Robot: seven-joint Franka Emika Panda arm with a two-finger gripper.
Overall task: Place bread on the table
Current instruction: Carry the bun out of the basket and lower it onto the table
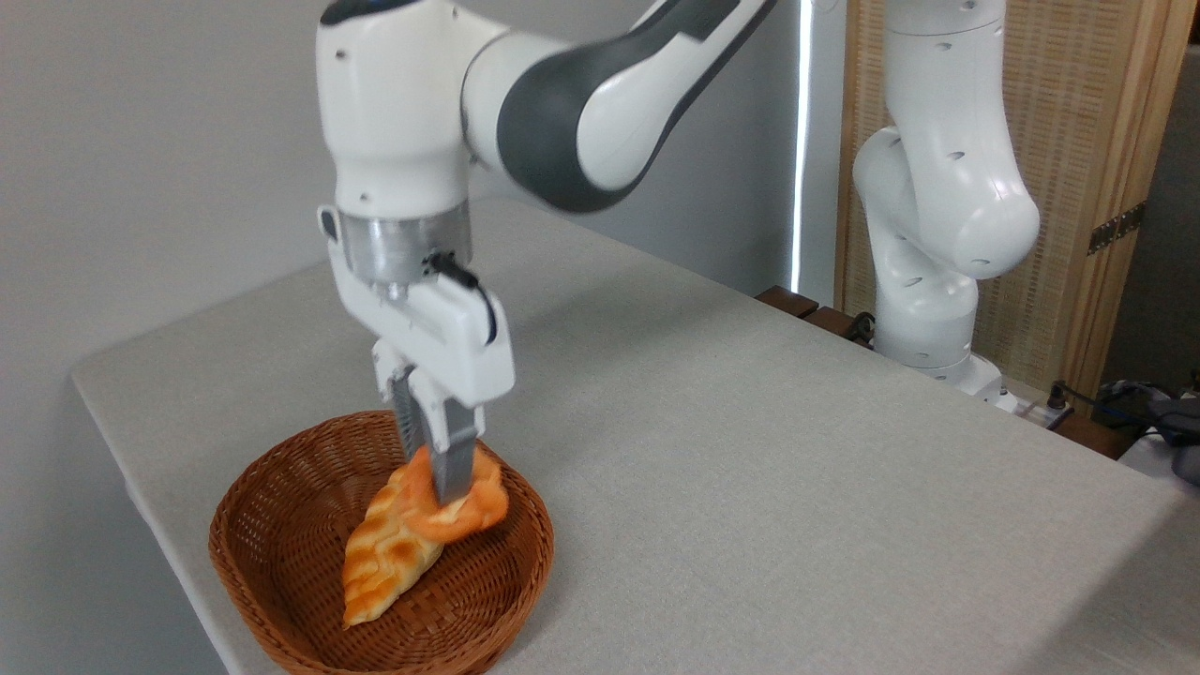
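The small round orange-golden bun [478, 506] is in the brown wicker basket [281, 525] at the table's front left, resting against the longer braided loaf [384, 558]. My gripper [439, 487] comes straight down from above with its fingers [455, 459] closed around the bun, one on each side of it. The bun's near side is partly hidden behind the front finger. Whether the bun still touches the basket floor is hard to tell. The light grey-beige table [750, 450] stretches out to the right of the basket.
The arm's white base [928, 281] stands at the table's far right edge. Cables and a dark device [1162, 412] lie beyond the right edge. A wooden screen [1078, 141] is behind the base.
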